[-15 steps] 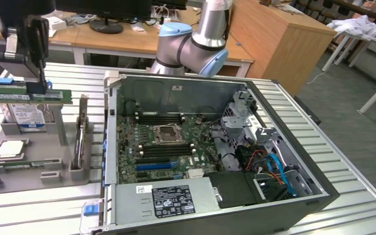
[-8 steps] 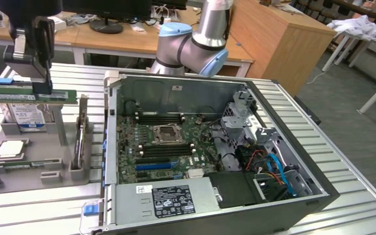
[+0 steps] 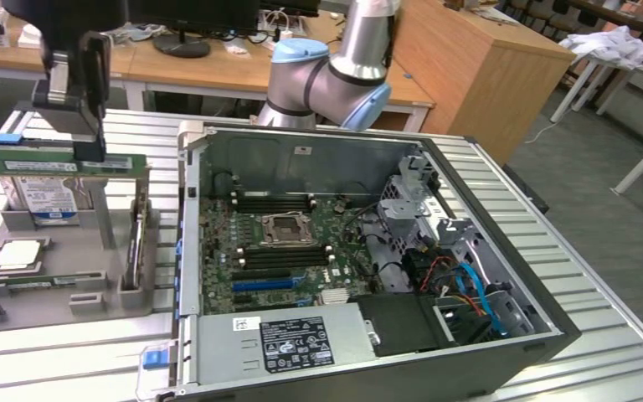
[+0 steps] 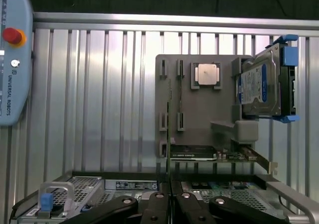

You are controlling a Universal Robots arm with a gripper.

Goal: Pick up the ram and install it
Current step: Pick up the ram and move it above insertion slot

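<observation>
My gripper [image 3: 84, 152] hangs above the grey parts holder [image 3: 59, 260] at the exterior view's left, shut on the ram [image 3: 31, 161]. The ram is a long green stick, held level and lifted off the holder. In the wrist view the ram [image 4: 168, 134] appears edge-on as a thin line running out from between the closed fingers [image 4: 158, 204]. The open computer case [image 3: 545, 327] lies to the exterior view's right of the gripper. Its motherboard [image 3: 344, 251] faces up, with black slots [image 3: 271, 201] and a blue slot [image 3: 264, 283] around the CPU socket [image 3: 282, 226].
The holder [image 4: 219, 109] carries a blue-labelled hard drive [image 4: 261, 84], a CPU [image 4: 206, 74], another stick [image 4: 180, 92] and a card [image 4: 194, 153]. A teach pendant [image 4: 12, 59] lies on the ribbed metal table [image 4: 99, 94]. The arm's base [image 3: 321, 84] stands behind the case.
</observation>
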